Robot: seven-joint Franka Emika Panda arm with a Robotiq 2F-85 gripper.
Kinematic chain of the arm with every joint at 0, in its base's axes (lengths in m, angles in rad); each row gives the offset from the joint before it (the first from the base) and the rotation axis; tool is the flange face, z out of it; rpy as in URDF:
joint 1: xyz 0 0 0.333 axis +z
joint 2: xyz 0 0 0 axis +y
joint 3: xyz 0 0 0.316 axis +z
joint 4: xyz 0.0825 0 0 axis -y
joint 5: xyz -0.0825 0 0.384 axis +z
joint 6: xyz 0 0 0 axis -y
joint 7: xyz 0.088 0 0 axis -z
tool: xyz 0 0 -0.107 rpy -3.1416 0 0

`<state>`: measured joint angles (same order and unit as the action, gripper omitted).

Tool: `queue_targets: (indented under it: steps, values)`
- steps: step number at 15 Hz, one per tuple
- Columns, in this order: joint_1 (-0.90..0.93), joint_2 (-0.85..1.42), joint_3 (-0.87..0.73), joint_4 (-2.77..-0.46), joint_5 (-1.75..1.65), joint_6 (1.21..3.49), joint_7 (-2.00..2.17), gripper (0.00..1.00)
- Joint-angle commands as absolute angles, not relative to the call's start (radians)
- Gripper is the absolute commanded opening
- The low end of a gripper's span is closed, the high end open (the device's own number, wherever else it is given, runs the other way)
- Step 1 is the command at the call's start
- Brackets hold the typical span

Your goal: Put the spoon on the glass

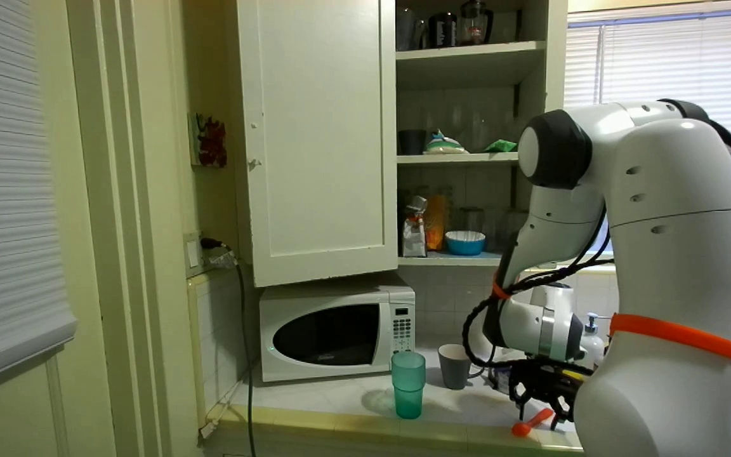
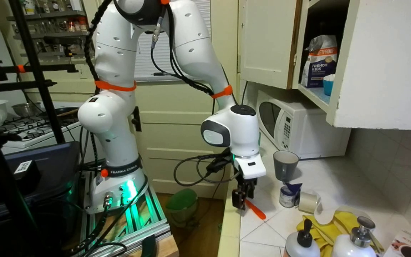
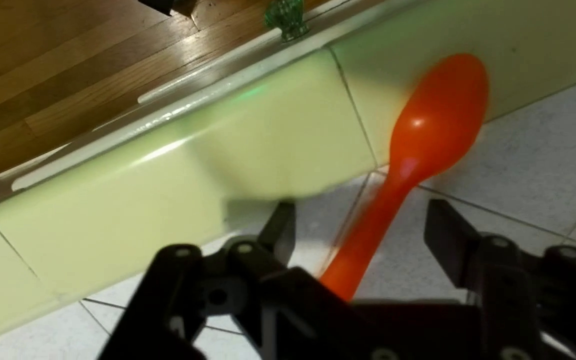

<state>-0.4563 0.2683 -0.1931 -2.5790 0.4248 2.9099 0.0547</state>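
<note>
One spoon (image 3: 418, 150), handle (image 3: 363, 245) between the parted fingers (image 3: 280, 231) of the gripper (image 3: 361, 210).

An exterior view faces the microwave (image 1: 340, 336); an exterior view looks along the tiled countertop (image 2: 351, 182) toward the panelled door (image 2: 175, 137). Both include the microwave. Wrist view: downward, close to the spoon (image 3: 410, 162).

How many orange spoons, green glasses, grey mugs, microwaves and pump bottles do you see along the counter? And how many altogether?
Orange spoon: 1
Green glass: 1
Grey mug: 1
Microwave: 1
Pump bottles: 2
Total: 6
</note>
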Motion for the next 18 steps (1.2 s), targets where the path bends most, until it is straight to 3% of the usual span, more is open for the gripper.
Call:
queue_targets:
  steps: [1, 5, 7, 9, 18]
  values:
    - [-0.493, 0.297, -0.158, -2.555, 0.463, 2.943, 0.012, 0.39]
    - [-0.513, 0.303, -0.143, -2.545, 0.460, 2.944, 0.011, 0.09]
    - [-0.524, 0.302, -0.140, -2.545, 0.459, 2.942, 0.004, 0.00]
    - [-0.533, 0.301, -0.130, -2.539, 0.460, 2.940, 0.005, 0.04]
    - [-0.497, 0.206, -0.140, -2.547, 0.408, 2.923, 0.042, 0.04]
